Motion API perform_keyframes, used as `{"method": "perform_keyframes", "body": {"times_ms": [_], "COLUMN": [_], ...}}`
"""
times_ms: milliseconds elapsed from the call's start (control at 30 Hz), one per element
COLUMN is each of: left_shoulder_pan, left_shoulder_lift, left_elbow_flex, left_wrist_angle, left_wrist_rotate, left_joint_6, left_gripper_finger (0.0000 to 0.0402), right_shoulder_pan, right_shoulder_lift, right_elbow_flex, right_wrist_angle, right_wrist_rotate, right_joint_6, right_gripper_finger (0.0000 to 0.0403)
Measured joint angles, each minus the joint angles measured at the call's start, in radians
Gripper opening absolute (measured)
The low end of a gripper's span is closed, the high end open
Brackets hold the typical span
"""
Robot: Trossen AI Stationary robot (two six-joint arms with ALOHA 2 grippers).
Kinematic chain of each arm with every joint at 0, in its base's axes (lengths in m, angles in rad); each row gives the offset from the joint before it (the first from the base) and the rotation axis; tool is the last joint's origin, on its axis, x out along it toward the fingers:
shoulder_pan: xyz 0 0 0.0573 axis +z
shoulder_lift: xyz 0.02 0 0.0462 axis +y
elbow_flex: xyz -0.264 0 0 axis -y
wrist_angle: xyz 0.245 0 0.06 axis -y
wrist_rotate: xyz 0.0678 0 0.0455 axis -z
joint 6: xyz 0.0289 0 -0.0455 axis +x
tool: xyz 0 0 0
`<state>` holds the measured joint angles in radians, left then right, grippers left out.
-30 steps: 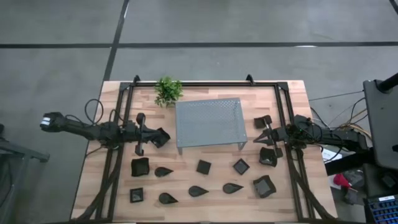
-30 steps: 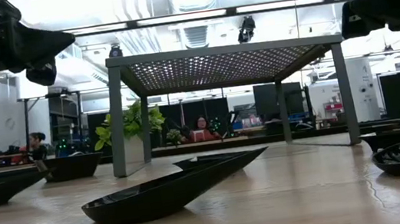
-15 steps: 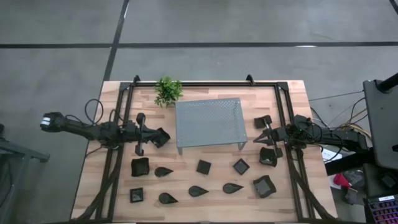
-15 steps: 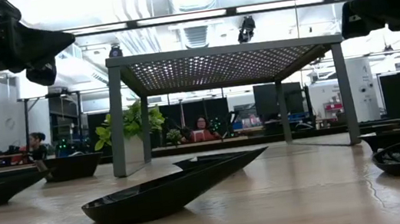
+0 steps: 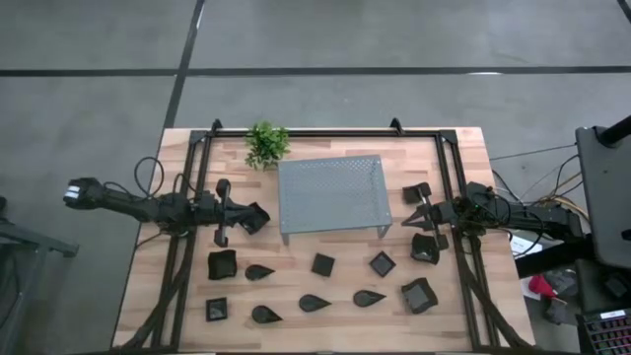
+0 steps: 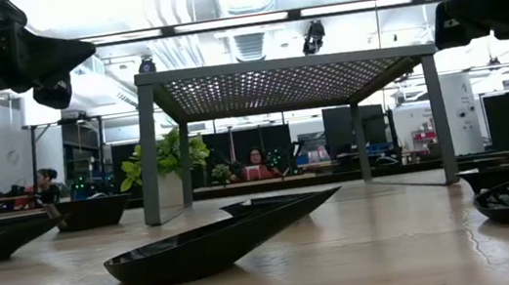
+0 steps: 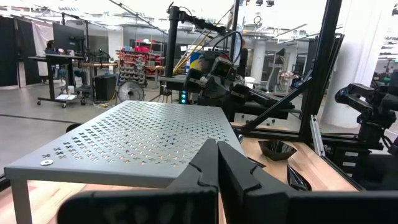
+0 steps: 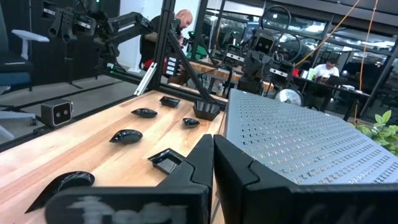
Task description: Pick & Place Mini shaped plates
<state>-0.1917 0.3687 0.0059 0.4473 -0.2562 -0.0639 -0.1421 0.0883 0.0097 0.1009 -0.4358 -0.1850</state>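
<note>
Closed and empty: both sets of jaws, fingers pressed together. Left gripper is held above the wooden table, just beside the left edge of the grey perforated stand. Right gripper is held just beside the stand's right edge, pointing toward it. Mini shaped plates, glossy black, are laid flat on the table: square and teardrop pieces are scattered in two loose rows along the near side in front of the stand, with further squares at the right beside the right gripper. Small green potted plant is placed at the far edge, behind the stand's left corner.
</note>
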Motion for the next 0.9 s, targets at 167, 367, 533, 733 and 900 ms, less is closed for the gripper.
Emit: {"method": "perform_keyframes", "body": {"times_ms": [167,367,533,733,900], "left_shoulder_pan": [0.000,0.000,0.000,0.000,0.000], "left_shoulder_lift": [0.000,0.000,0.000,0.000,0.000], "left_elbow_flex": [0.000,0.000,0.000,0.000,0.000], "left_wrist_angle": [0.000,0.000,0.000,0.000,0.000], "left_wrist_rotate": [0.000,0.000,0.000,0.000,0.000], "left_joint_6": [0.000,0.000,0.000,0.000,0.000], "left_gripper_finger": [0.0000,0.0000,0.0000,0.0000,0.0000], "right_shoulder_pan": [0.000,0.000,0.000,0.000,0.001], "right_shoulder_lift": [0.000,0.000,0.000,0.000,-0.001], "right_elbow_flex": [0.000,0.000,0.000,0.000,0.000], "right_wrist_angle": [0.000,0.000,0.002,-0.021,0.006], "right_wrist_rotate": [0.000,0.000,0.082,0.054,0.050], "right_joint_6": [0.000,0.000,-0.013,0.322,0.505], "right_gripper_finger": [0.0008,0.0008,0.0008,0.0008,0.0008]}}
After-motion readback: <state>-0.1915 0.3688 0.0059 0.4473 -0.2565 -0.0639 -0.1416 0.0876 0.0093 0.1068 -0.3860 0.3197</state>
